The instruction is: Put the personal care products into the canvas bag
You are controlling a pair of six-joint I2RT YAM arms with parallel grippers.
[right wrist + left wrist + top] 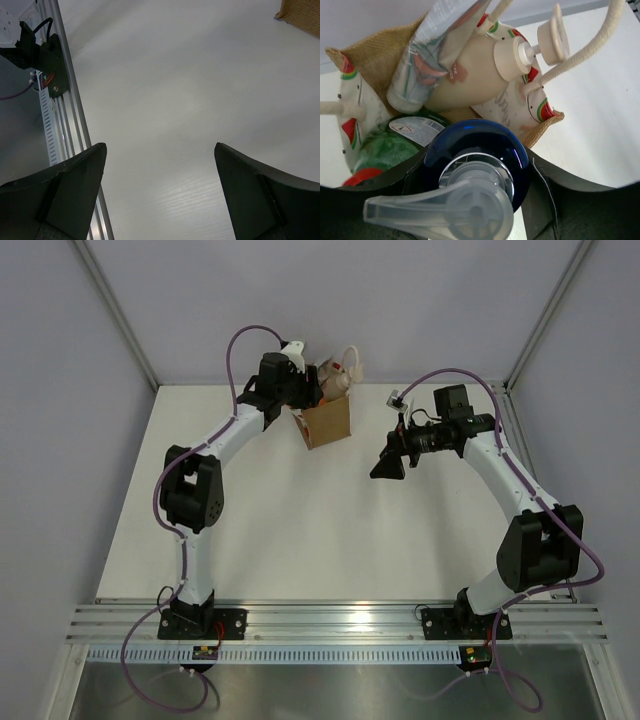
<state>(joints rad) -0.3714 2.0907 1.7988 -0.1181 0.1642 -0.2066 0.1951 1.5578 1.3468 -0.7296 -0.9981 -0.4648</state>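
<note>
My left gripper [475, 172] is shut on the bottle with the blue cap [480, 142] and clear pump; its orange body is partly hidden. It hangs over the open canvas bag [367, 57]. Inside the bag lie the silvery squeeze tube [427, 55], the beige pump bottle [475, 70] and the dark green bottle [385, 147] with its red top [362, 176]. In the top view the left gripper [300, 390] is over the bag [328, 422] at the far middle of the table. My right gripper [388, 465] is open and empty, right of the bag, over bare table [159, 150].
The bag's cream rope handles [580, 47] loop up beside the pump bottle. A corner of the bag [300, 12] shows in the right wrist view. The aluminium rail [340, 620] runs along the near edge and grey walls enclose the table.
</note>
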